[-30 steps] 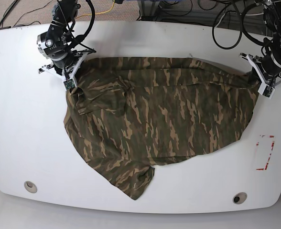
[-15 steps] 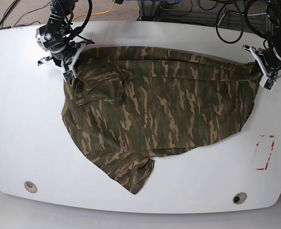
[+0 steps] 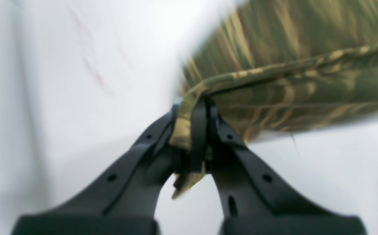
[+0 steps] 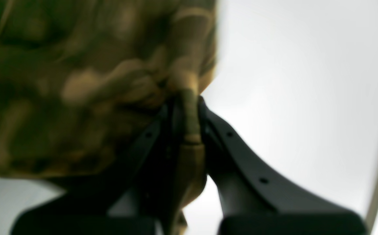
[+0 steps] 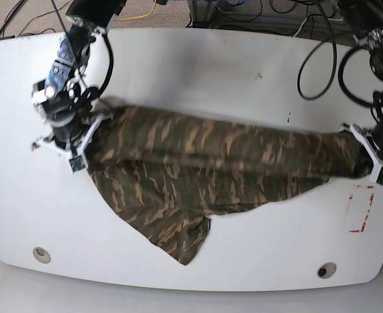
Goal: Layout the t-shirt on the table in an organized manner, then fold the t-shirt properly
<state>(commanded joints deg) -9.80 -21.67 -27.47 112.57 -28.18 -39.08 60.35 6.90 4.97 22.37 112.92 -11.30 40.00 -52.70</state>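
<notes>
The camouflage t-shirt is stretched in a long band across the white table, and its lower part trails to a point near the front edge. My left gripper, at the right of the base view, is shut on the shirt's right end. The left wrist view shows its fingertips pinching a folded hem of the t-shirt. My right gripper, on the left, is shut on the other end. In the blurred right wrist view the gripper clamps bunched t-shirt fabric.
A red tape outline lies on the table just in front of my left gripper. Two round grommet holes sit near the front edge. Black cables hang over the back right of the table.
Both grippers have pulled the shirt's far edge toward the table's front. The cloth, spread wide before, now doubles over itself into a narrower stretched band.
</notes>
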